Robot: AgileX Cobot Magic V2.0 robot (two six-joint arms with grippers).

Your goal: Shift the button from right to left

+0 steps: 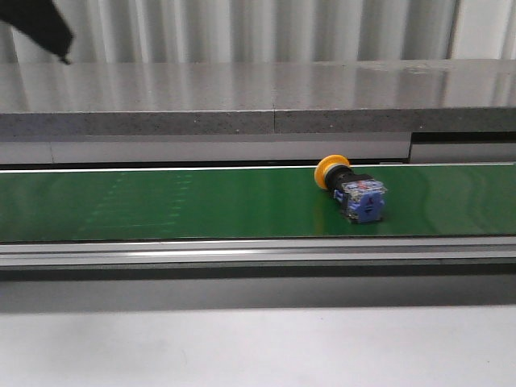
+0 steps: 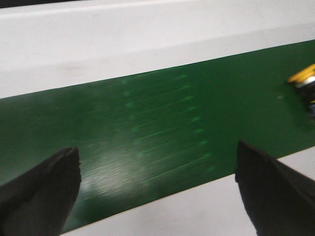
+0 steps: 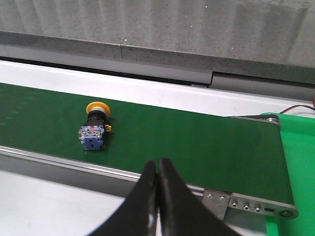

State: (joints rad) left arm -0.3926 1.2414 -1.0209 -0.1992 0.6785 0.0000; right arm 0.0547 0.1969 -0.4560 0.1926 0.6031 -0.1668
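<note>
The button point(image 1: 352, 189) lies on its side on the green conveyor belt point(image 1: 161, 205), right of centre, its yellow-orange cap toward the back and its blue-and-clear block toward the front. It also shows in the right wrist view point(image 3: 95, 127) and at the edge of the left wrist view point(image 2: 305, 81). My left gripper point(image 2: 157, 184) is open and empty above the belt, well to the left of the button. My right gripper point(image 3: 157, 169) is shut and empty, held well up and back from the belt, apart from the button.
A grey stone ledge point(image 1: 258, 97) runs behind the belt. A metal rail point(image 1: 258, 251) runs along the belt's front edge. The belt's end roller bracket point(image 3: 246, 201) and a green surface point(image 3: 300, 162) lie beyond the button in the right wrist view. A dark arm part point(image 1: 40, 28) shows at top left.
</note>
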